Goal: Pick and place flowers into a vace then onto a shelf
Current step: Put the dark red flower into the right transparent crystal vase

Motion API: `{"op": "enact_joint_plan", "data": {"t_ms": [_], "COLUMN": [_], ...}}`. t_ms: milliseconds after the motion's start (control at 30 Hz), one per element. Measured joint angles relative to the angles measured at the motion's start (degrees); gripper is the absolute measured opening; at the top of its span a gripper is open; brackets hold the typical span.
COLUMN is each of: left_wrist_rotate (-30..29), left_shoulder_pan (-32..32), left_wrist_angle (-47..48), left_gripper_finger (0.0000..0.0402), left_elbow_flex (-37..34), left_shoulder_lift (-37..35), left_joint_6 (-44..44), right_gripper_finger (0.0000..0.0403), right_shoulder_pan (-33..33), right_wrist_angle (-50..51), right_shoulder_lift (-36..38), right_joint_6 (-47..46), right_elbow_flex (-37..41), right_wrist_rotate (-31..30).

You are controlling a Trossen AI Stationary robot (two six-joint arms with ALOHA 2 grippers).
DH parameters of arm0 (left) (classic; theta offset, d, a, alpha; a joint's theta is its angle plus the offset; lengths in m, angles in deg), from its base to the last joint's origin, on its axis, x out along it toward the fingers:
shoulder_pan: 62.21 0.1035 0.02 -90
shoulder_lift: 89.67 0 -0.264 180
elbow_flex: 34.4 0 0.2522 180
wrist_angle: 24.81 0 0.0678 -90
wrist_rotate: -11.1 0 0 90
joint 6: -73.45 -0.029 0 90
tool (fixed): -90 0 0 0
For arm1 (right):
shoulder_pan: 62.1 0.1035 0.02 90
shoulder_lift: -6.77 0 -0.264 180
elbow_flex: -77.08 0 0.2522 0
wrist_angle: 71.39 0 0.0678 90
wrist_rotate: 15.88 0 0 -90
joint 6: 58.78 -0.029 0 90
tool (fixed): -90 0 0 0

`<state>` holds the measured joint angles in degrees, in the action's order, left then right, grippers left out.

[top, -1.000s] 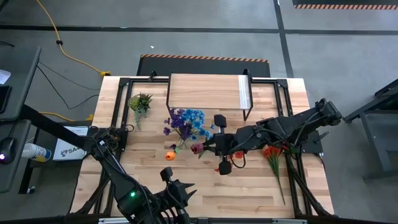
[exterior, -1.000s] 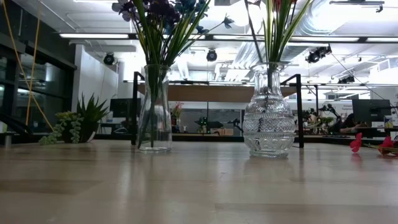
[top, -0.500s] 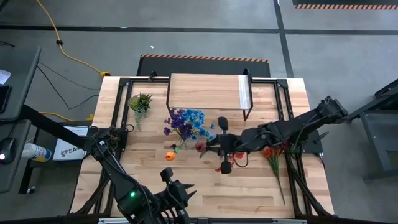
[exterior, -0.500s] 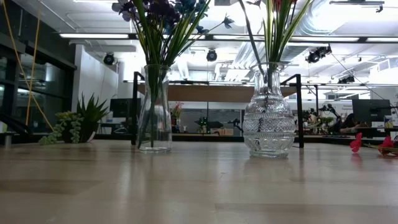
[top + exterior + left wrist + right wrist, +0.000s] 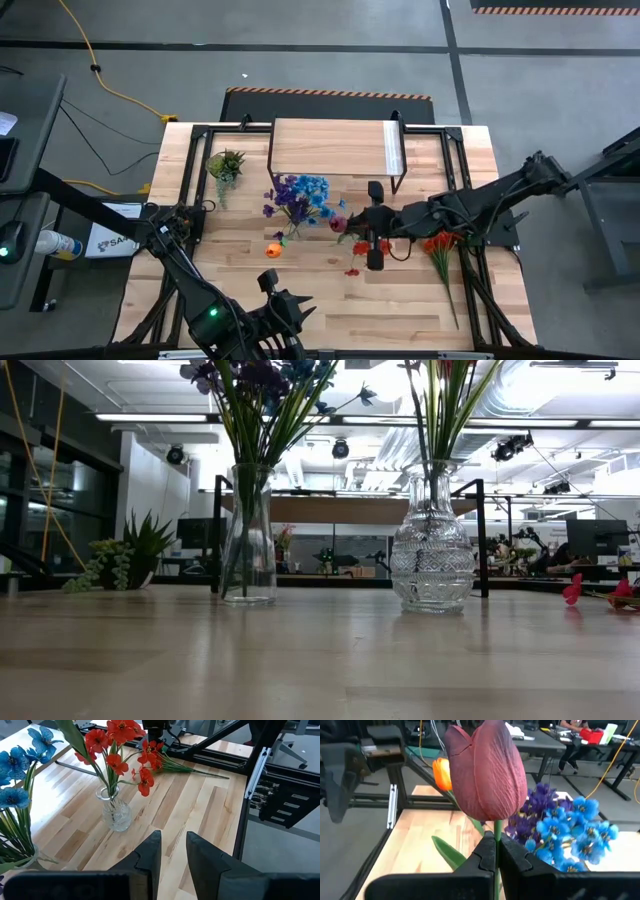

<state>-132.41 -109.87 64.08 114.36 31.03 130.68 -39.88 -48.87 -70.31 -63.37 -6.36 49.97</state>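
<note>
My right gripper (image 5: pixel 495 842) is shut on a dark maroon tulip (image 5: pixel 487 770), held over the table's middle (image 5: pixel 340 223) above the cut-glass vase (image 5: pixel 432 550). That vase holds red flowers (image 5: pixel 117 750). A plain glass vase (image 5: pixel 247 535) to its left holds blue and purple flowers (image 5: pixel 300 195). The shelf (image 5: pixel 335 148) stands at the far middle on black legs. An orange bloom (image 5: pixel 272 249) stands up above the table. My left gripper (image 5: pixel 172 847) waits open near the front edge (image 5: pixel 288 303), with nothing between its fingers. My right gripper pinches the tulip's green stem (image 5: pixel 496 827) just under the bloom, between its two fingers. The fingers come about level from the table's right and lie across the stem. The flower stands upright, bloom on top, and its lower stem (image 5: pixel 418 420) slants down to the cut-glass vase's neck.
A small green spiky plant (image 5: pixel 225 165) stands at the far left. More red and orange flowers (image 5: pixel 440 250) lie on the table at the right, under my right arm. Bare wood lies toward the front.
My right gripper, still shut on the tulip, has moved toward the table's right edge and a little down, rolling slightly. The bloom went with it, a little to the right, and is still beside the blue flowers.
</note>
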Motion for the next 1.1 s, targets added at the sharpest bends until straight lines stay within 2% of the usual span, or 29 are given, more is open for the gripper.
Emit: {"op": "enact_joint_plan", "data": {"t_ms": [700,1100], "left_wrist_rotate": [0.0,0.0], "left_shoulder_pan": [0.0,0.0], "left_wrist_angle": [0.0,0.0], "left_gripper_finger": [0.0124,0.0124], "left_elbow_flex": [0.0,0.0], "left_shoulder_lift": [0.0,0.0], "left_joint_6": [0.0,0.0], "right_gripper_finger": [0.0003,0.0059], "right_shoulder_pan": [2.6,2.6], "right_wrist_angle": [6.6,8.7], "right_shoulder_lift": [0.0,0.0], "right_joint_6": [-4.9,-8.5], "right_elbow_flex": [1.1,1.1], "right_wrist_rotate": [-6.4,-4.5]}}
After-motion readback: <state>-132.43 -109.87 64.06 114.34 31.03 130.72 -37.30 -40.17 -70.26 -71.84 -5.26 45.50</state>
